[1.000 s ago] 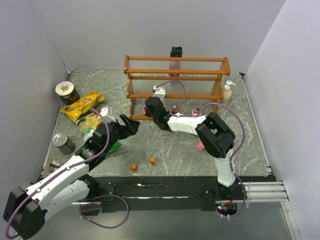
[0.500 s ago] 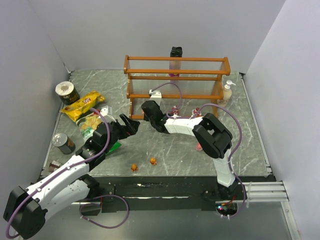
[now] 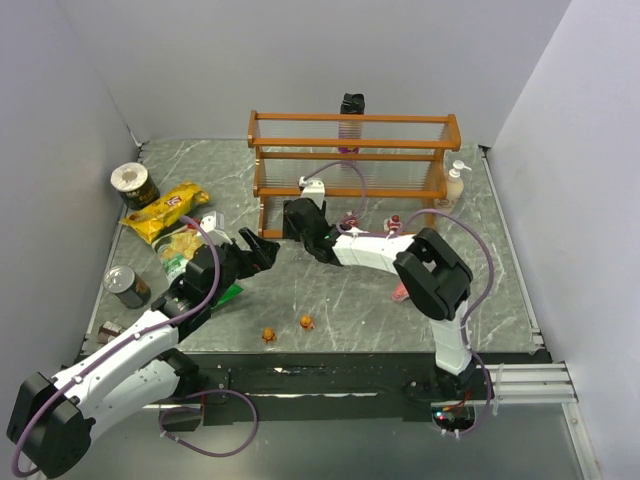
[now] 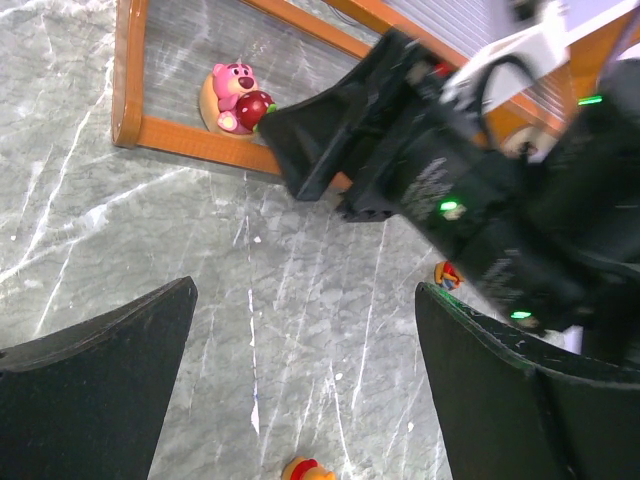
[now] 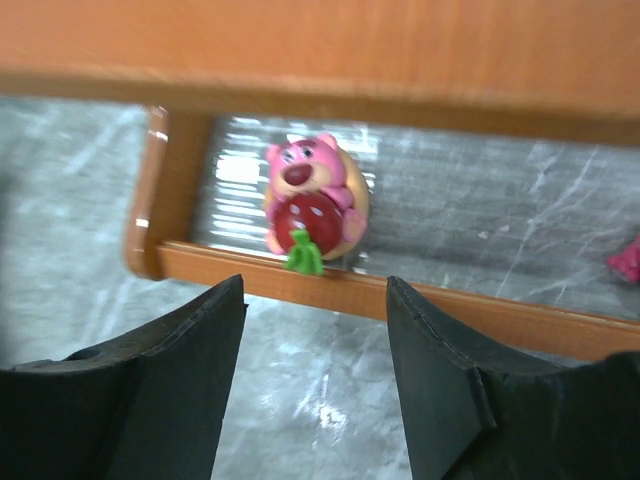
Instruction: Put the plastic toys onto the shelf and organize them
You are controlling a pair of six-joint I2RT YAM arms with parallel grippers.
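Observation:
A pink bear toy (image 5: 312, 205) holding a red strawberry stands on the bottom tier of the shelf (image 5: 330, 45), at its left end, just behind the front rail. My right gripper (image 5: 315, 290) is open right in front of it, not touching it; from above, the right gripper (image 3: 289, 214) sits at the left foot of the shelf (image 3: 350, 143). The left gripper (image 4: 305, 290) hovers open over bare table, with the bear (image 4: 235, 95) ahead of it. Two orange toys (image 3: 269, 334) (image 3: 306, 321) lie near the front edge. Pink toys (image 3: 350, 218) (image 3: 400, 292) lie by the right arm.
Chip bags (image 3: 165, 210) and two cans (image 3: 133, 183) (image 3: 127, 286) sit at the left of the table. A pump bottle (image 3: 455, 183) stands at the shelf's right end and a black object (image 3: 352, 103) behind it. Walls close in on both sides.
My right gripper's jaws have opened in front of the pink bear, which stands on the bottom tier. The left arm has not moved.

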